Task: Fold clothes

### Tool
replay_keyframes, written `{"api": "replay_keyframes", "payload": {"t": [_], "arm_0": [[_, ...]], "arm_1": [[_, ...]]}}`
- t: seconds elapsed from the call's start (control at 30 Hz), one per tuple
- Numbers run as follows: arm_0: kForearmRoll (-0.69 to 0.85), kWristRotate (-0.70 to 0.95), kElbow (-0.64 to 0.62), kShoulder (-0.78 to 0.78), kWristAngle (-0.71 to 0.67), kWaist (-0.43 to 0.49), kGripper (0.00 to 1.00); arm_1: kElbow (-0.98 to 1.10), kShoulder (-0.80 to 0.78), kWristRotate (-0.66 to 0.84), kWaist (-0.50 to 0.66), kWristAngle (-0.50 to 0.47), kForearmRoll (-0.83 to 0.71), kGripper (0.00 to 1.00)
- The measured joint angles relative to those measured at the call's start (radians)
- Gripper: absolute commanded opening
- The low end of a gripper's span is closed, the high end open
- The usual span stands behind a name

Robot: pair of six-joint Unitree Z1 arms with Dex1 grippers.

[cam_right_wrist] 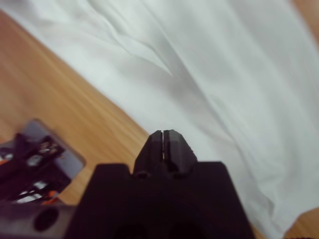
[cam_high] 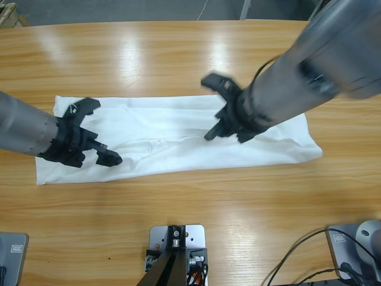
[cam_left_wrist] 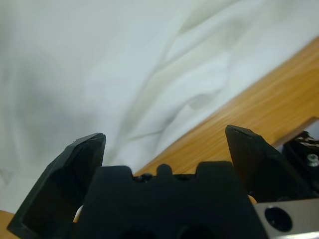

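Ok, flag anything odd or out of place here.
Nothing stands out. The white T-shirt lies in a long band on the table, only lightly creased near its middle; no spill or damage shows.

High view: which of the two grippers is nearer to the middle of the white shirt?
The right gripper, near the T-shirt's middle; the left gripper is at one end.

The left arm [cam_high: 24, 131], at the table's [cam_high: 178, 53] left end, is a fat round tube, shiny silver-grey. Its left gripper [cam_high: 101, 132] is all black, with two thick pointy jaws like a crab's claw on a blocky black body. The right arm [cam_high: 309, 77], near the table's right end, is the same silver-grey, with a black patch on it and a thin black cable [cam_high: 260, 70] beside it. The right gripper [cam_high: 209, 107] is black too.
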Motion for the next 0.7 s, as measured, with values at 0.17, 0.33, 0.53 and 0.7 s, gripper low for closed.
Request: {"api": "replay_keyframes", "payload": {"t": [0.17,0.33,0.53,0.7], "arm_0": [[0.000,0.118,-0.007,-0.023,-0.008,-0.002,0.941],[0.001,0.342,-0.009,-0.022,-0.038,-0.039,0.941],[0.047,0.421,-0.067,0.002,-0.047,-0.045,0.941],[0.098,0.421,-0.102,0.010,-0.057,-0.046,0.941]], "arm_1": [[-0.009,-0.055,0.002,0.000,0.007,0.008,0.967],[0.243,-0.144,0.097,-0.175,0.005,-0.121,1.000],[0.444,-0.192,0.057,-0.676,0.338,-0.225,1.000],[0.439,-0.164,-0.051,-0.968,0.466,-0.118,1.000]]}}
